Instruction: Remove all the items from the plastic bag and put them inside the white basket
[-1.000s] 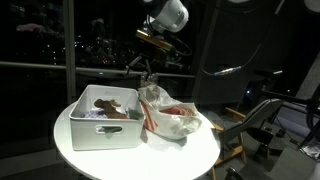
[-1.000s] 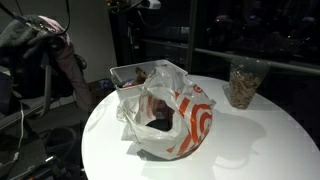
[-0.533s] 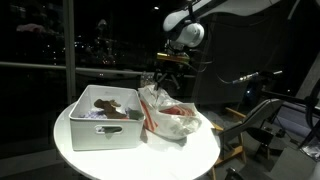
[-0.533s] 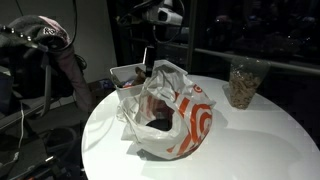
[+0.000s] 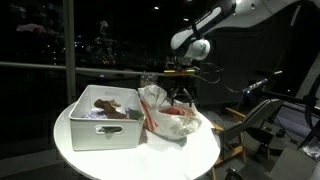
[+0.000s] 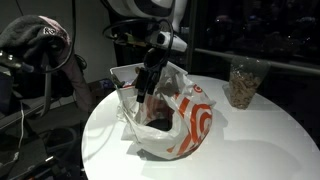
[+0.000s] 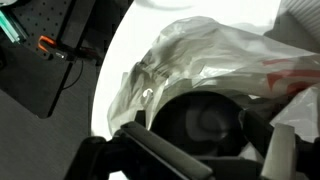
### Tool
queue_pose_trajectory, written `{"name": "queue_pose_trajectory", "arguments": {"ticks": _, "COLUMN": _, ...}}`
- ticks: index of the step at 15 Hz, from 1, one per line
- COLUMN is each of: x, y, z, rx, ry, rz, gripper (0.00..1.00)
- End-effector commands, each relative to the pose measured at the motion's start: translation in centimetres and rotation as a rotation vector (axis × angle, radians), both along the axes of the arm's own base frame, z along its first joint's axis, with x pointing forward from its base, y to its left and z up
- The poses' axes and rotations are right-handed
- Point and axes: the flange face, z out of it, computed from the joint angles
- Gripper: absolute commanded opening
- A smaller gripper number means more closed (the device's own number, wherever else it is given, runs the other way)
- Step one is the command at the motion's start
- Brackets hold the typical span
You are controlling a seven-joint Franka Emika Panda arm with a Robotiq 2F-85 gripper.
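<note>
Saw the gripper (image 6: 143, 94) hanging just above the mouth of the plastic bag (image 6: 190, 122), jaws spread wide and holding nothing; caught in the wrist view its dark fingers (image 7: 150, 152) flanking a dark roundish lump (image 7: 205, 122) lying deep in the wrinkled film; could not tell whether either finger touched the film; noted the bag slumped on the round white table (image 6: 260, 140), red-orange print showing on its side; found the white basket (image 5: 105, 130) just beside the bag, touching it or nearly so; made out in the basket a brown elongated piece (image 5: 106, 106) and a pale pinkish patch (image 5: 92, 114), too small to name; traced the arm (image 5: 225, 17) running up and to the right from the gripper in an exterior view; spotted a clear jar (image 6: 240, 85) of brownish bits standing well apart from the bag, near the table's far edge.
</note>
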Motion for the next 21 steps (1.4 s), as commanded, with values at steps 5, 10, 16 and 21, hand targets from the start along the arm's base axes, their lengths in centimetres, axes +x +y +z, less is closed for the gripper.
{"name": "queue_pose_trajectory", "arguments": {"ticks": 5, "x": -0.3, "y": -0.9, "z": -7.1, "rx": 0.015, "ry": 0.157, "rz": -0.119, "gripper": 1.00}}
{"name": "queue_pose_trajectory", "arguments": {"ticks": 10, "x": 1.4, "y": -2.5, "z": -10.2, "rx": -0.027, "ry": 0.072, "rz": -0.219, "gripper": 1.00}}
{"name": "queue_pose_trajectory", "arguments": {"ticks": 16, "x": 4.9, "y": -6.0, "z": -10.1, "rx": -0.114, "ry": -0.221, "rz": -0.382, "gripper": 1.00}}
{"name": "queue_pose_trajectory", "arguments": {"ticks": 21, "x": 6.7, "y": -7.7, "z": -12.3, "rx": -0.154, "ry": -0.386, "rz": -0.466, "gripper": 1.00}}
